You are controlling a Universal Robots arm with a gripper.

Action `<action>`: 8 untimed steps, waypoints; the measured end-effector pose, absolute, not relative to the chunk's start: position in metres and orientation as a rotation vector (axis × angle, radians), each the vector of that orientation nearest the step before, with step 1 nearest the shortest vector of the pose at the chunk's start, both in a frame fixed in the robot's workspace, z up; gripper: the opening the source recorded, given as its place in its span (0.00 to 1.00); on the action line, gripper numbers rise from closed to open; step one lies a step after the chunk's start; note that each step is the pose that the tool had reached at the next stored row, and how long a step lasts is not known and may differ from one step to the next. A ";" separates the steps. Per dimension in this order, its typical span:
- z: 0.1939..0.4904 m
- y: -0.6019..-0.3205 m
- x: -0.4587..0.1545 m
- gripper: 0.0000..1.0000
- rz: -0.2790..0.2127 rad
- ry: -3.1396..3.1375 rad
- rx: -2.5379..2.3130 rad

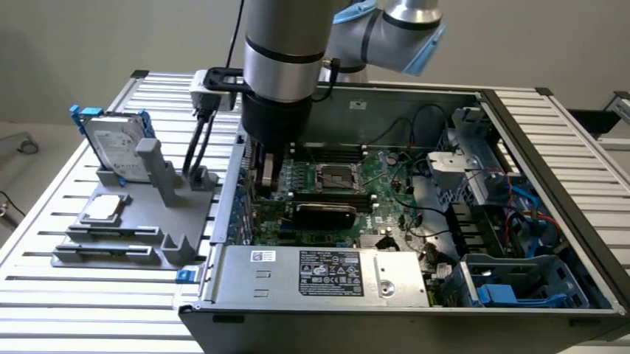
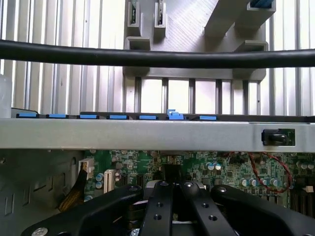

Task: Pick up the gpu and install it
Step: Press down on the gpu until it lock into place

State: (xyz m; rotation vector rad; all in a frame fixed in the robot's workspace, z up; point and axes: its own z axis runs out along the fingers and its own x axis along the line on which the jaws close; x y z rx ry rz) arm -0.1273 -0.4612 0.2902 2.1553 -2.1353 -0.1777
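While 1 arm reaches into the PC case (image 1: pixel 551 147), gripper (image 2: pixel 172 196) closed, unclear if holding anything; 1 hard drive (image 1: pixel 111 144) on rack.

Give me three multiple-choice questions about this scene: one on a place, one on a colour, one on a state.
1. The hard drive stands: A on the floor; B on the grey holder; C on a shelf.
2. The motherboard is: A green; B red; C white.
3. The computer case is: A shut; B open; C upside down.

Answers: 1 B, it stands upright on the holder beside the case. 2 A, the board is green. 3 B, its inside parts are in plain sight.
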 end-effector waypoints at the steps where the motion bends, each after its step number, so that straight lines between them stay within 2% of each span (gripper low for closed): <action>1: 0.292 -0.461 -0.128 0.11 -0.178 -2.135 2.155; 8: 0.296 -0.461 -0.130 0.11 -0.183 -2.131 2.149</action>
